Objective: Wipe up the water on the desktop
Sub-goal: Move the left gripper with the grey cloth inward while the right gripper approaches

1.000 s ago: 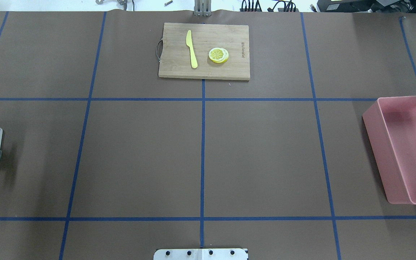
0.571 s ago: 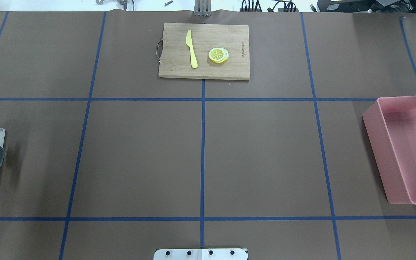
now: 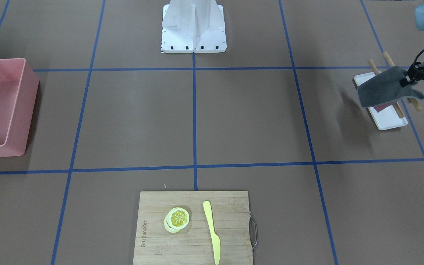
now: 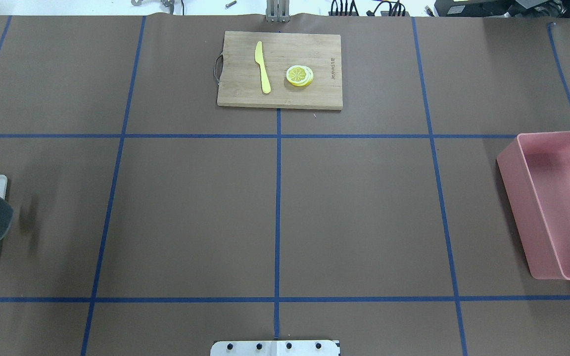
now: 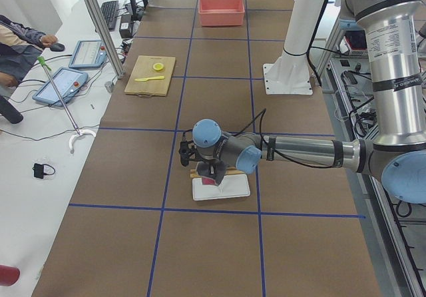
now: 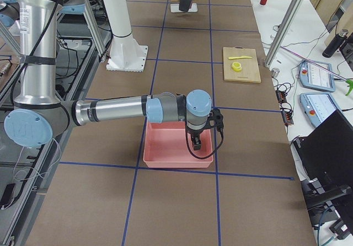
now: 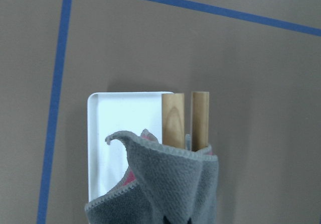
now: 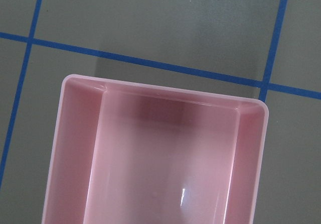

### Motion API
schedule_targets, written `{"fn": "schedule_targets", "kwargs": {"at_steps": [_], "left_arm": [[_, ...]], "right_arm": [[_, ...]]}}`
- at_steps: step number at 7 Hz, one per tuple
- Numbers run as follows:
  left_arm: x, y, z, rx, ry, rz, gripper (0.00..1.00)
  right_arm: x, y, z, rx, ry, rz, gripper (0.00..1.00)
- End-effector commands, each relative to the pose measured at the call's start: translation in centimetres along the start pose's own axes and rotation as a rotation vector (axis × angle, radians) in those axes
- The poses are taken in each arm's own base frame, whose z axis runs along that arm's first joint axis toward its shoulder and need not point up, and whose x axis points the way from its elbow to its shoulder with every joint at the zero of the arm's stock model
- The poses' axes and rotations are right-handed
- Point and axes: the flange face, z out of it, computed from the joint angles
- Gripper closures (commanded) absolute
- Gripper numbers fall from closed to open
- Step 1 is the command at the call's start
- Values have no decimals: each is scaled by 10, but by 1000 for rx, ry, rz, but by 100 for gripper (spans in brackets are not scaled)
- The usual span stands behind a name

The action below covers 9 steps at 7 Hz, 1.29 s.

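Step in hand: I judge I am carrying the grey cloth away from the white tray toward wherever the spill lies
Left gripper: fingers clenched on the cloth's upper edge; the cloth hangs free above the tray
Right gripper: hovers over the pink bin; only the side view shows it, so I cannot tell how its fingers stand
Desktop: brown, taped in blue, running from the tray at my left end to the bin at my right
Doing it well: I should clear the two wooden sticks by the tray, lower until the cloth lies flat, then press and sweep in overlapping strokes
Hard to see: no water shows in any view; the cloth's reddish other side is mostly covered; the overhead view cuts off the left arm
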Motion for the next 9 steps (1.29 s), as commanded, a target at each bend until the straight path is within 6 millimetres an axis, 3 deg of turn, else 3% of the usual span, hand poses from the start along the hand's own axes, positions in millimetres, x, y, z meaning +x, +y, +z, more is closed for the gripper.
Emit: {"fn": "schedule_targets", "kwargs": {"at_steps": [1, 2, 3, 5, 6, 7, 8, 9], "left_arm": [[13, -4, -9, 1, 11, -3, 100], [23, -3, -16, 11, 16, 5, 100], [48, -8, -27, 22, 25, -41, 100], [122, -42, -44, 55, 72, -134, 100], [178, -53, -39, 38, 102, -177, 100], [261, -59, -28, -3, 143, -255, 100], [333, -53, -11, -51, 167, -317, 100], [383, -45, 2, -52, 176, -355, 100]], "right_arm": [[-5, -2, -1, 2, 0, -12, 0], [-14, -5, 0, 1, 0, -29, 0], [-31, -14, -1, 3, -2, -46, 0], [-84, -52, -1, 14, 0, -15, 0], [-121, -61, -3, 26, 11, -21, 0], [-167, -71, -2, 38, 24, -12, 0], [-220, -82, 1, 54, 22, -3, 0], [-283, -99, 4, 85, 20, -14, 0]]}}
